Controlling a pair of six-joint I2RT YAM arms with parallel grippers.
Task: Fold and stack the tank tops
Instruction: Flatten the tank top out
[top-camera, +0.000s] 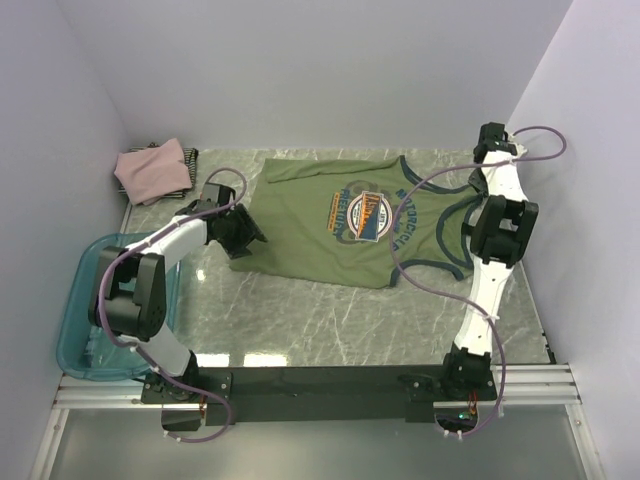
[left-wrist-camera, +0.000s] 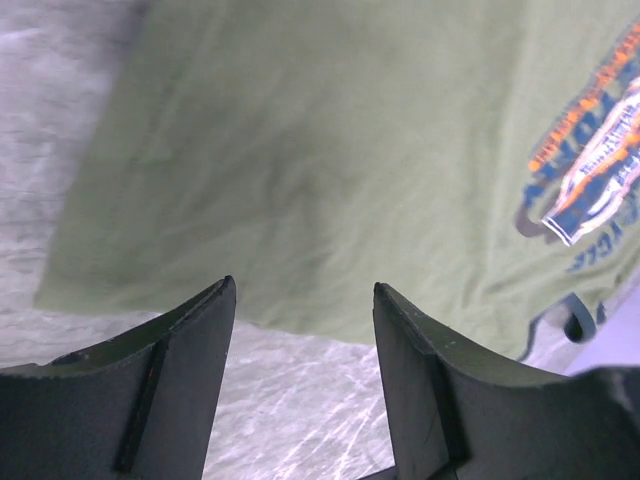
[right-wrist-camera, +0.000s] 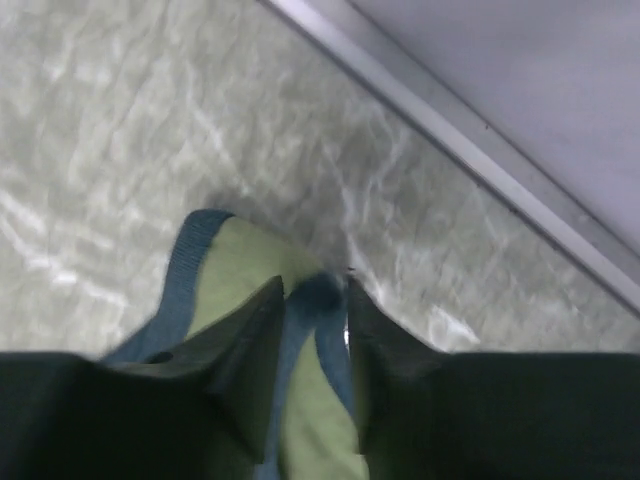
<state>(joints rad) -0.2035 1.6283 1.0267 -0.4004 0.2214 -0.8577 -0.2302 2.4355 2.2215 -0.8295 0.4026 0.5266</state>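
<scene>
Left arm first: from its base at 7 o'clock it folds up over the teal bin (top-camera: 72, 312), elbow high, then reaches toward the middle of the table (top-camera: 300, 322). The left gripper (top-camera: 243, 232) sits right at the 9 o'clock edge of the olive-green tank top (top-camera: 320, 235). The right arm is stretched nearly straight from its 5 o'clock base out to the far corner at about 1 o'clock. There the right gripper (top-camera: 488, 148) is tipped down by the shirt's strap end.

The olive-green tank top is spread flat mid-table, chest graphic (top-camera: 365, 213) up and straps toward 3 o'clock. The dusty-pink tank top (top-camera: 152, 170) is folded in the 10 o'clock corner, on a dark striped one (top-camera: 191, 159) that only peeks out at the edges.

From overhead you can't read either set of fingers; the wrist cams help there. The left wrist view shows the left gripper (left-wrist-camera: 303, 290) spread wide, holding nothing, hovering just over the shirt's edge (left-wrist-camera: 300, 150), with the graphic (left-wrist-camera: 590, 170) off at 2 o'clock. The right wrist view shows the right gripper (right-wrist-camera: 312, 290) with its tips only narrowly apart. A navy-trimmed strap (right-wrist-camera: 235, 262) runs up between them, and a metal rail (right-wrist-camera: 450, 130) crosses behind. I honestly can't tell if they're actually biting the cloth.
</scene>
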